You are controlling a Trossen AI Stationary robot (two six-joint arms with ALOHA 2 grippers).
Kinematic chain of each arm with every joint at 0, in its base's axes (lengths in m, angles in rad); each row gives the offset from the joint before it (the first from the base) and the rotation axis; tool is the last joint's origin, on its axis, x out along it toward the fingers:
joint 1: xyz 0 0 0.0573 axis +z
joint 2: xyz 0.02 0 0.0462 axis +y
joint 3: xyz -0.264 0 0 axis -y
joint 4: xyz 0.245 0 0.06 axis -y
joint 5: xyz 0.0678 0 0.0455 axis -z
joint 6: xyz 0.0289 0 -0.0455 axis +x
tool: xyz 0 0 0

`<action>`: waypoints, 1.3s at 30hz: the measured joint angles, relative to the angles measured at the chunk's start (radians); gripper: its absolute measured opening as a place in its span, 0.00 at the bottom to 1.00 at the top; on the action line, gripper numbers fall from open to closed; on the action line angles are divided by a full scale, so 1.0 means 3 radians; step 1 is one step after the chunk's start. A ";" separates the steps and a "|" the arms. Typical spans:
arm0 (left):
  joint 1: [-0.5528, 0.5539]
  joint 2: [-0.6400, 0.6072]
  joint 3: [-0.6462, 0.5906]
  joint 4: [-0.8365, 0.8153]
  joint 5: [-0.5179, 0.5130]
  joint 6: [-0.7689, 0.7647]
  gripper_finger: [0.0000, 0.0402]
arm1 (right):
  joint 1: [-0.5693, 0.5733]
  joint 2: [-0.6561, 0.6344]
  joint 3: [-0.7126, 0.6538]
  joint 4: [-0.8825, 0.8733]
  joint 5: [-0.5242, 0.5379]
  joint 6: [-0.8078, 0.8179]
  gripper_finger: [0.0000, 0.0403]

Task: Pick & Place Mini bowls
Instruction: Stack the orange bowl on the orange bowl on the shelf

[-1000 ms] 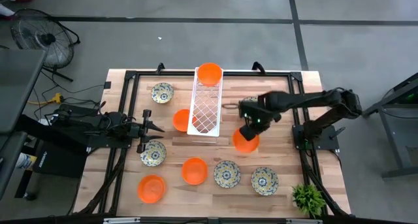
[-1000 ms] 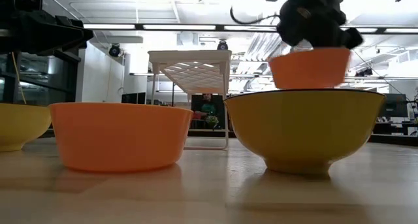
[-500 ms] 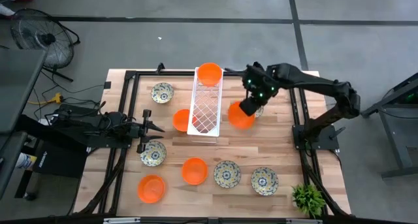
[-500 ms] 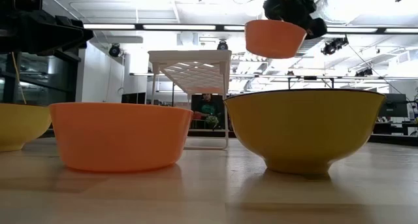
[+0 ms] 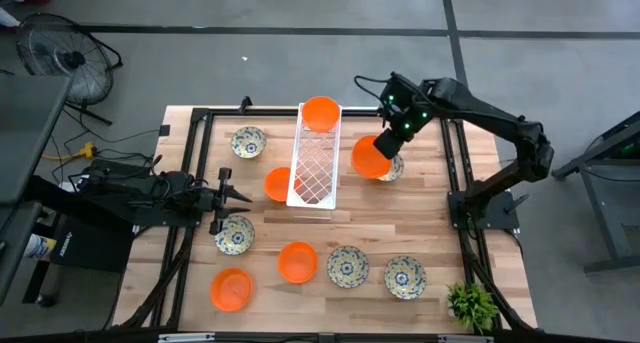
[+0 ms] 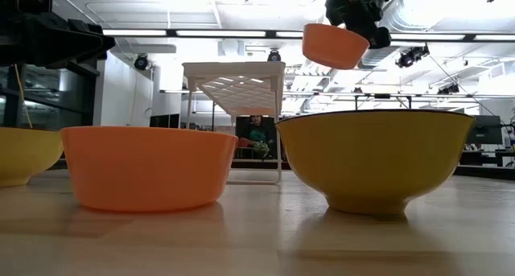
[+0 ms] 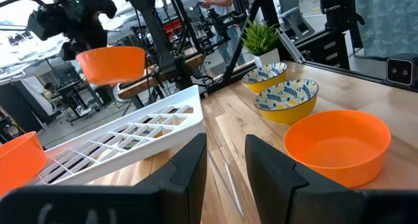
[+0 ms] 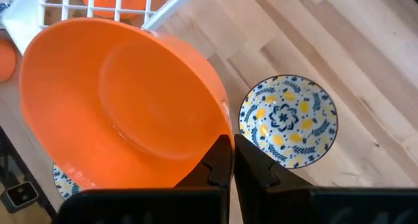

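Observation:
My right gripper (image 5: 390, 141) is shut on a plain orange mini bowl (image 5: 371, 157), held in the air just right of the white lattice tray (image 5: 315, 158). The low view shows this bowl (image 6: 336, 45) high and tilted. One orange bowl (image 5: 321, 112) sits in the tray's far end. Other orange bowls (image 5: 277, 183) (image 5: 298, 262) (image 5: 232, 289) and floral bowls (image 5: 248, 141) (image 5: 235, 234) (image 5: 347, 266) (image 5: 405, 276) stand on the table. Another floral bowl (image 5: 392, 168) is partly hidden under the held one. My left gripper (image 5: 235, 193) waits open at the table's left side. My right gripper pinches the orange bowl by its rim (image 8: 224, 123), one finger (image 8: 219, 162) on the inner side of the wall and the other (image 8: 253, 164) on the outer side. The fingers come from above, pointing down. The bowl is lifted clear and hangs tilted below them.
The tray runs from the far edge toward the table's middle. A small green plant (image 5: 470, 303) stands at the near right corner. A black frame (image 5: 200, 123) rims the table. Bare wood lies between the tray's near end and the near row of bowls.
My right gripper has carried the orange bowl up and toward the far edge, from the spot right of the tray's near end to beside the tray's middle. The bowl has risen well above the table and tipped slightly.

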 joint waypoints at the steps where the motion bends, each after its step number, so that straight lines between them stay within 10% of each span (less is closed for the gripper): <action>1: 0.0000 0.0001 0.0000 0.0000 0.0000 0.0000 0.25 | -0.0029 0.0000 0.0011 0.0000 -0.0023 -0.0030 0.00; 26: 0.0000 0.0000 0.0000 0.0000 0.0000 0.0000 0.25 | -0.0647 0.0189 0.0090 0.0719 -0.0365 0.0537 0.00; 39: 0.0000 0.0001 0.0001 0.0000 0.0000 0.0000 0.25 | -0.0744 0.1241 0.1717 0.0130 -0.0206 0.0493 0.00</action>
